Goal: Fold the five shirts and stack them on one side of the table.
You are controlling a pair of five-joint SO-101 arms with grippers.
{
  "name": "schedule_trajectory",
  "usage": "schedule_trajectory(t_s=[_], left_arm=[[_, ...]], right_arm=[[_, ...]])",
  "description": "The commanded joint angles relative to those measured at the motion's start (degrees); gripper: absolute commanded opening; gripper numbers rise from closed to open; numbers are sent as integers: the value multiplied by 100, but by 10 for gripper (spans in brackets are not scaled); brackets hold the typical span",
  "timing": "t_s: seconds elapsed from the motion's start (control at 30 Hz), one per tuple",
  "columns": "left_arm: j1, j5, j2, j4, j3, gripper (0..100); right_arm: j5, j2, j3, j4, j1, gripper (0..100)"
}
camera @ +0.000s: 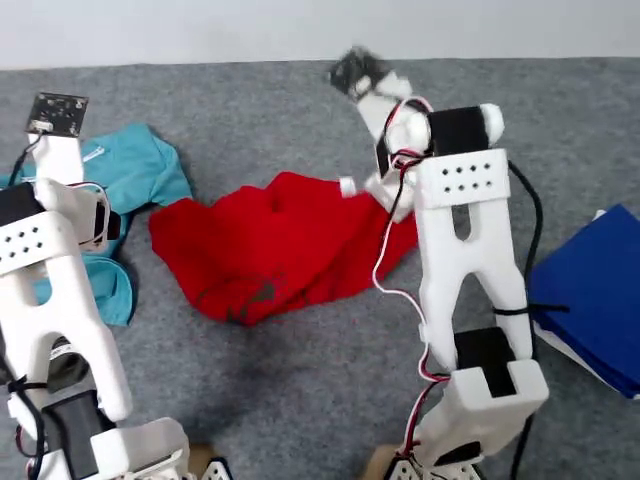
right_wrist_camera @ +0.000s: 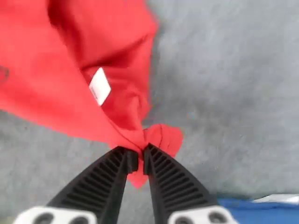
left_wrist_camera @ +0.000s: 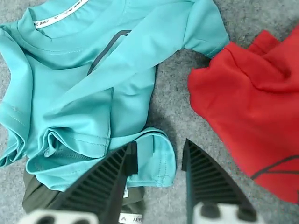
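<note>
The right jaws are closed on a small pinch of the red shirt's (right_wrist_camera: pixel 70 70) edge. With so little cloth held, it could slip free under a pull, and the shirt, crumpled in the middle of the bench (camera: pixel 300 380), may bunch instead of spreading. The left jaws stand part open over the teal shirt (left_wrist_camera: pixel 93 84), holding nothing. A dark olive garment (left_wrist_camera: pixel 35 198) lies under it. 1 blue shirt (camera: pixel 590 290) lies folded beside the right arm. I see no container; the clothes lie straight on the bench.
</note>
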Motion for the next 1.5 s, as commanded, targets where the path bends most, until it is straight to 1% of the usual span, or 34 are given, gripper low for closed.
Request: schedule_trajectory(t_s=[0.0, 0.17, 0.3, 0.47, 0.53, 0.67, 0.77, 0.93, 1.13, 1.3, 1.47], left_arm=[[44, 53, -176, -62, -13, 169], [44, 53, -176, -70, -13, 169], [62, 53, -167, -88, -13, 169], [273, 53, -211, -97, 233, 168], [360, 53, -211, -105, 330, 149], [396, 44, -211, -105, 356, 115], [396, 44, -211, -105, 347, 115], [378, 44, -193, -237, 347, 115], [387, 44, -176, -352, 347, 115], [387, 44, -167, -352, 347, 115], [387, 44, -167, -352, 347, 115]], right_arm=[[299, -391, 1363, 215, -75, 10], [281, -426, 2690, 198, -347, 10], [281, -426, 3262, 207, -620, 10], [281, -426, 3754, 189, -919, 17], [176, -453, 3736, 207, -910, 69], [-53, -901, 3666, 215, -936, 216], [-44, -1341, 3692, 224, -1033, 259], [-44, -1789, 3965, 233, -1226, 281], [-53, -1710, 4668, 119, -1525, 284], [-26, -1411, 4747, -347, -1543, 284], [167, -690, 4747, -884, -1525, 284]])
